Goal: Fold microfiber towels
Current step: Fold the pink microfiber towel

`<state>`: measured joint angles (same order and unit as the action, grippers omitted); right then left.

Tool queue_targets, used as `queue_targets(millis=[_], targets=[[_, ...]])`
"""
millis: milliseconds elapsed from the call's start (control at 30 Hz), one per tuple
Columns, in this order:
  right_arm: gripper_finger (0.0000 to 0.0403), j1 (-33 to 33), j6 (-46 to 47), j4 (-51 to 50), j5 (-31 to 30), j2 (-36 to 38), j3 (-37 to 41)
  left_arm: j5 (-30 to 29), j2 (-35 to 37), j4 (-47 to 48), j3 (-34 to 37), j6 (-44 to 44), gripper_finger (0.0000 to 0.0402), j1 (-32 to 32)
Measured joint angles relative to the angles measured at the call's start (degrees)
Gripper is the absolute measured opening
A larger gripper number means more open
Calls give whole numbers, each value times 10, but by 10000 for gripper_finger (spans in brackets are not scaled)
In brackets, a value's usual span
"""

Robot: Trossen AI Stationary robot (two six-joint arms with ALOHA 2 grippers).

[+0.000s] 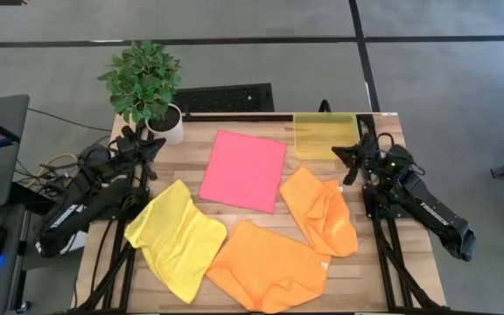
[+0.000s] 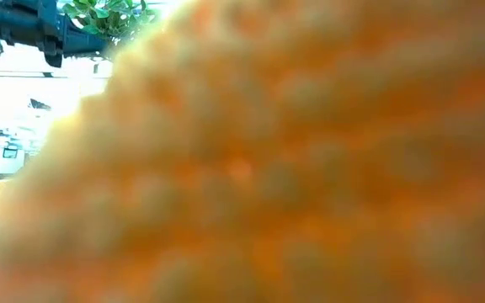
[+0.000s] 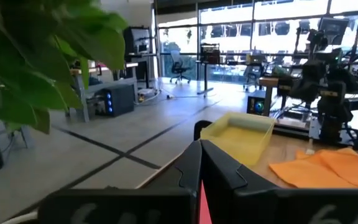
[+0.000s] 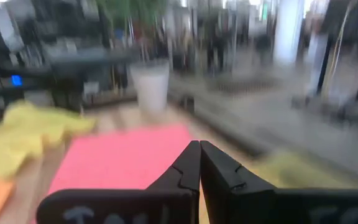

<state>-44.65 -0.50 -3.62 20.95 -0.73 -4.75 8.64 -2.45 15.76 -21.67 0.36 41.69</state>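
The pink towel lies flat in the middle of the table. The yellow towel lies crumpled at the near left. One orange towel is crumpled at the near middle, another at the right. My left gripper hovers shut at the far left beside the plant, its tips together, touching nothing. My right gripper hovers shut at the far right near the bin, its tips together.
A potted plant stands at the far left corner. A translucent yellow bin sits at the far right. In the low view an orange towel covers almost the whole picture. Bare wood shows along the far edge, between plant and bin.
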Motion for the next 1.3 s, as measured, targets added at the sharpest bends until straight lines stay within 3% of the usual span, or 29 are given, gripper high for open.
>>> queue_targets(millis=[167,333,433,567,800,1033,1300], targets=[[33,7,2,157,49,0,-2,0,-52,35,-57,13,0,0],[33,19,37,161,86,0,-27,5,-141,49,-116,39,0,-1],[33,29,39,118,102,0,-60,26,-197,60,-148,52,0,-4],[33,43,39,-21,105,-18,-136,31,-262,78,-174,57,0,-20],[33,78,39,-215,106,-124,-257,45,-345,88,-195,45,0,-80],[33,135,15,-238,107,-205,-312,53,-353,99,-198,4,0,-180],[33,196,20,-243,106,-260,-325,-62,-359,177,-198,-172,0,-319]])
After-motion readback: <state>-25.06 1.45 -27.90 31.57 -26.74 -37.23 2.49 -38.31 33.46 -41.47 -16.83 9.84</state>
